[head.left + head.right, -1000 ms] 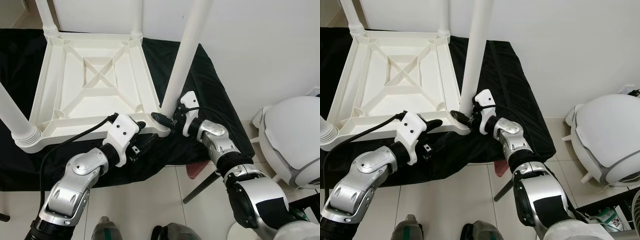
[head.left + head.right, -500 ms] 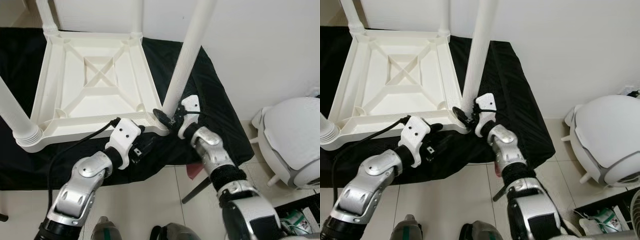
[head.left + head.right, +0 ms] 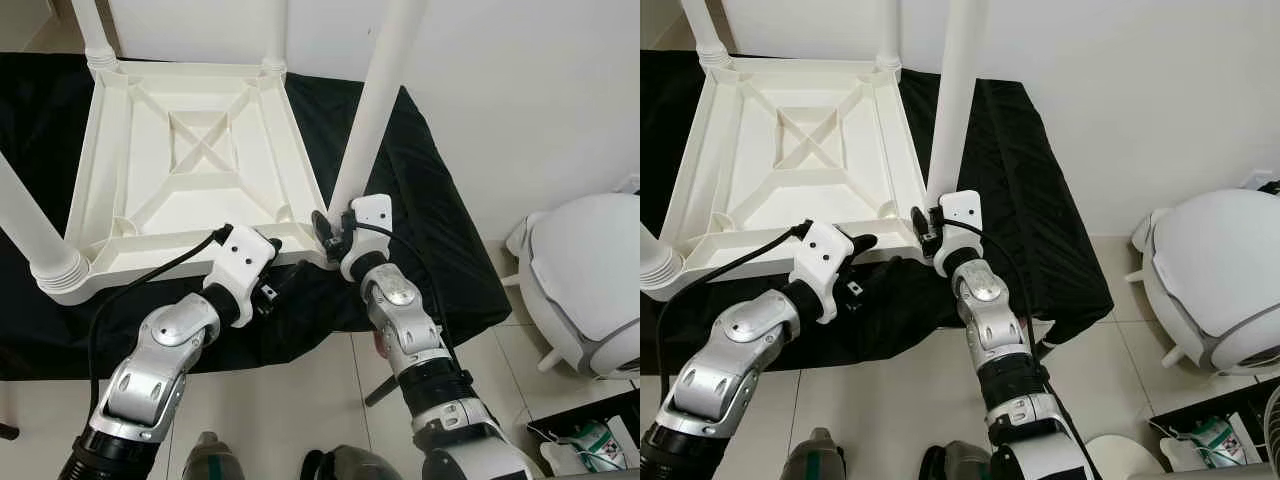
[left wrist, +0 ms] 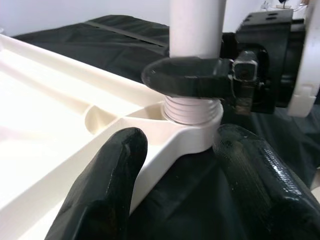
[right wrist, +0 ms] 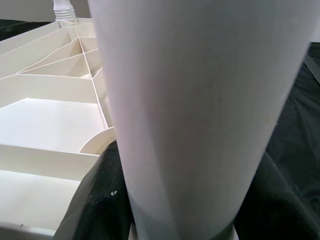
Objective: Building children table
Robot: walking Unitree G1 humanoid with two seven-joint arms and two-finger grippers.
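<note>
The upturned white children's table top (image 3: 190, 160) lies on a black cloth (image 3: 420, 200). The right end effector (image 3: 325, 228) clamps the near-right table leg (image 3: 375, 100) above its threaded socket; the left end effector (image 3: 283, 270), fingers spread, straddles that corner. A tilted leg may cross-thread or slip.

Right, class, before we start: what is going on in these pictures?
A humanoid robot is putting together a white children's table, which lies upside down on a black cloth. Its right gripper is closed around the base of the near right table leg, just above the threaded end sitting in the corner socket. Its left gripper straddles the table's edge at that same corner, held open without gripping it. Other legs already stand in their corners.
</note>
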